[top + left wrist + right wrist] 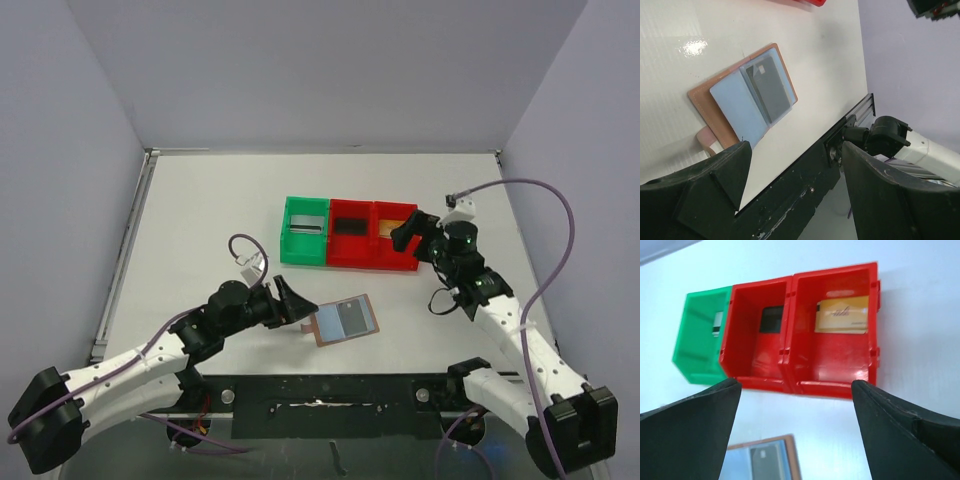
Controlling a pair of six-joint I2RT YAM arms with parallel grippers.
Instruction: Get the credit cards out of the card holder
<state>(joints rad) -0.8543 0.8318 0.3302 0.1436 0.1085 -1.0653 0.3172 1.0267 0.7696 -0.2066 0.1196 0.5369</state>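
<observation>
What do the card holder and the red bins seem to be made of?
Card holder: probably leather or an imitation, tan and matte, with glossy clear plastic sleeves inside.
Red bins: moulded plastic, glossy; light reflects on their floors.

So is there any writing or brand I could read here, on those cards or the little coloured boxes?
On the gold card in the right-hand red bin: a dark scribbled logo and a line of small print, both too blurred to read.
On the black card, the grey card in the green bin, and the dark card in the card holder: no text that I can make out.
Nothing else shows words or numbers.
</observation>
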